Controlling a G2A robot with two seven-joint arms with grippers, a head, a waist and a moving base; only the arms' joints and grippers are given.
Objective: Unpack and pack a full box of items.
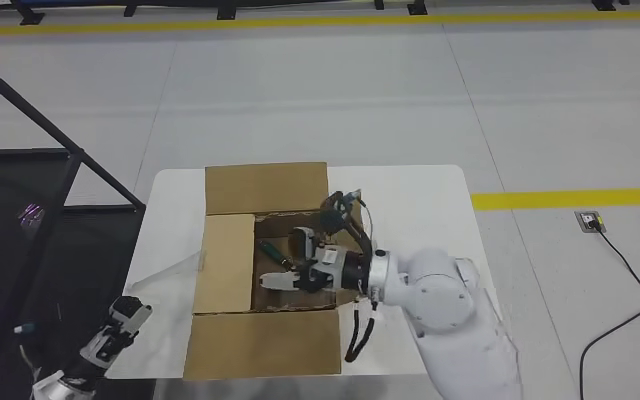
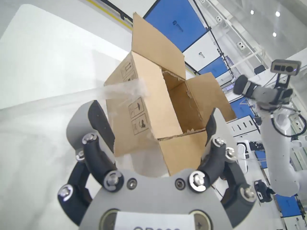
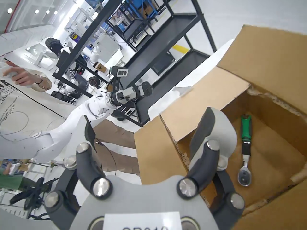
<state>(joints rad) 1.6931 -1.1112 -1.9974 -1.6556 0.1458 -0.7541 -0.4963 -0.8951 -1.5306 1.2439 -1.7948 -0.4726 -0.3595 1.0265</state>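
**First:** What is seen around the work?

**Second:** A pale hall floor point(image 1: 300, 90) marked with yellow lines is seen around a white tabletop point(image 1: 420, 200). A black rack point(image 1: 60, 260) is set beside it.

**First:** How are the hands held?

**Second:** The right hand point(image 3: 148, 132) is spread wide and nothing is gripped by it. It is placed over the open top of the cardboard box point(image 1: 225, 265). One finger point(image 3: 211, 130) is seen against the box's inside. The other is seen only as a thin dark edge against the floor.

The left hand point(image 2: 156, 130) is likewise spread and empty. It is held at the tabletop's edge on the rack's side, well apart from the box and pointed toward it.

**First:** What is found in the box?

**Second:** A ratchet wrench point(image 3: 245, 149) with a green and black handle is laid flat on the box's bottom, apart from the finger. From above, the inside is largely covered by the right hand and its wrist, so the rest of the contents cannot be told.

**First:** And the box itself?

**Second:** Its flaps are folded outward, except the one on the rack's side, which is laid inward over part of the opening, and torn edges are shown along the rim. A strip of clear tape point(image 2: 124, 89) is seen sticking out from one side wall. The strip's far end is lost against the white tabletop. One flap is cut off behind the left hand's body.
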